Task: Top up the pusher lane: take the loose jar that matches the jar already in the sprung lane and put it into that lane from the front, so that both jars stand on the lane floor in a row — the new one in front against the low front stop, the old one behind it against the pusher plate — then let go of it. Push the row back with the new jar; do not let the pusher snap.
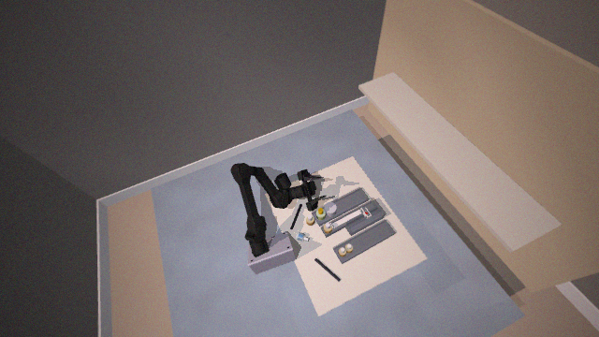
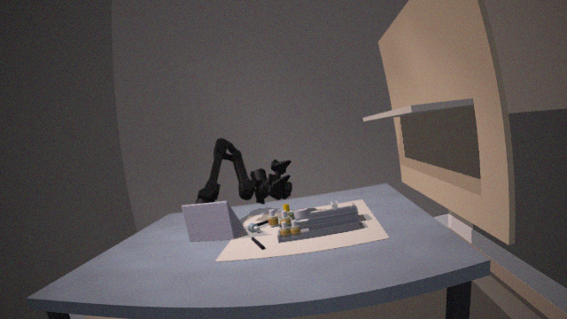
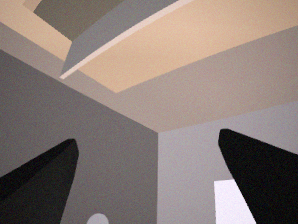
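Note:
The sprung lane (image 1: 353,219) (image 2: 330,217) is the middle one of three grey lanes on the cream mat (image 1: 374,271). An amber jar with a white lid (image 1: 328,227) (image 2: 284,218) stands at its front end. The pusher plate sits right behind that jar. A matching loose amber jar (image 1: 310,220) (image 2: 272,220) stands on the mat just in front of the lanes. My gripper (image 1: 318,188) (image 2: 288,174) (image 3: 149,142) is open and empty. It hangs above and behind the loose jar and points up at the wall. The wrist view shows no jar.
A yellow-lidded jar (image 1: 321,212) (image 2: 286,207) and a white disc (image 1: 331,207) sit at the neighbouring lane's front. Two amber jars (image 1: 345,250) (image 2: 290,230) stand in the third lane. A small blue jar (image 1: 303,237) (image 2: 253,227) lies near the arm's base. Two black bars (image 1: 296,216) (image 1: 328,270) lie on the mat.

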Motion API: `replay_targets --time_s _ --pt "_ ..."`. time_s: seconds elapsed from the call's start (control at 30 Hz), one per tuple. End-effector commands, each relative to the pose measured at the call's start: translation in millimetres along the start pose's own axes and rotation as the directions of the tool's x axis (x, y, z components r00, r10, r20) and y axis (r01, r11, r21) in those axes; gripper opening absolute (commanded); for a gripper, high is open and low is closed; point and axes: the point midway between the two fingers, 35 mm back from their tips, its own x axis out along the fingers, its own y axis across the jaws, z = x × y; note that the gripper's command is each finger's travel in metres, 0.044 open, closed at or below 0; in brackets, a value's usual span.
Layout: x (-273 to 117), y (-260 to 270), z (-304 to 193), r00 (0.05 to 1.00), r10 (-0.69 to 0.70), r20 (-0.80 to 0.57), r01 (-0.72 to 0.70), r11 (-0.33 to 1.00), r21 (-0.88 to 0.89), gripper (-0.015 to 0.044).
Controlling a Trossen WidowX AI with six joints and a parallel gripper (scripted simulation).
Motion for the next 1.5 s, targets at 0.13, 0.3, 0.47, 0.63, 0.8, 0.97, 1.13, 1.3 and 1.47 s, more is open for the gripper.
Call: replay_targets --time_s 0.13,0.3,0.47,0.63,0.8,0.97,1.13,1.3,1.47 --pt "15 -4 1 1.0 0.002 0.028 -0.004 0.997 0.08 0.044" --pt "56 11 21 0.983 0.103 0.151 -0.114 0.991 0.066 0.044" --pt "90 54 28 0.887 0.363 0.286 -0.394 0.917 0.058 0.044" --pt "93 103 12 0.643 0.671 0.369 -0.745 0.659 0.102 0.044" --pt "82 122 0 0.441 0.79 0.426 -0.897 0.404 0.18 0.044" --pt "61 132 -14 0.234 0.855 0.463 -0.961 0.131 0.245 0.044" --pt "30 131 -21 0.007 0.854 0.521 -0.928 -0.189 0.322 0.044" --pt "-3 121 -27 -0.206 0.798 0.567 -0.806 -0.467 0.365 0.044" --pt "-29 104 -29 -0.351 0.719 0.6 -0.666 -0.642 0.38 0.044"
